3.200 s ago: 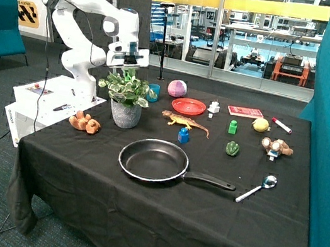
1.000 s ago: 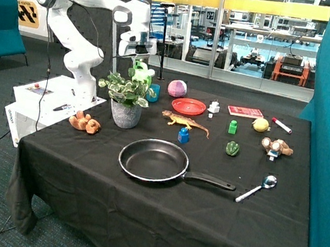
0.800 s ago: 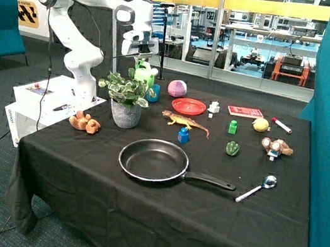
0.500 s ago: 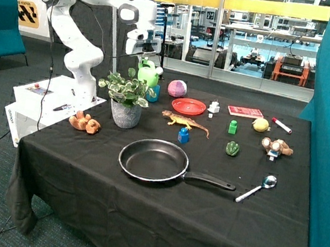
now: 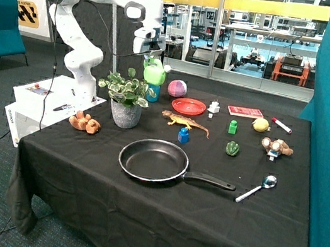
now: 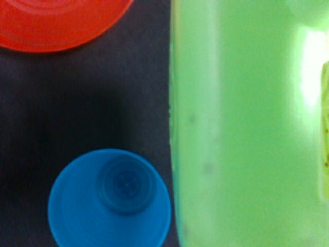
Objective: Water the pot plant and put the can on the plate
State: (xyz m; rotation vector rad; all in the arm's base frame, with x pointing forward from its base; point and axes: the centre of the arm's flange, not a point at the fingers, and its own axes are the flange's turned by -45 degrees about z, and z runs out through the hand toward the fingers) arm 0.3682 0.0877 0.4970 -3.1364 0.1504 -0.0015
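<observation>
Swinging clear of the leaves, the gripper [image 5: 154, 57] now carries the can [image 5: 154, 73] in the air, just right of the pot plant [image 5: 126, 99] and above the blue cup [image 5: 152, 92] — earlier the arm was lower, behind the plant, with the can mostly hidden by the leaves. The can is off the table and moving with the arm, so we take the jaws to be clamped on it near its top, though the fingers themselves hide against the dark wrist in the outside view and do not show at all from the wrist.

We read that shift as the pouring being over and the carry to the plate [image 5: 188, 106] under way. The red plate sits bare, further right on the cloth between the pink ball [image 5: 177, 88] and the small white block [image 5: 214, 107].

What we cannot settle: whether any water actually came out. The wrist view is half filled by the can's green wall [image 6: 247, 123], with the cup's rim [image 6: 77, 180] below and only an edge of the plate [image 6: 61, 25] cut off at the frame — no handle visible there.
</observation>
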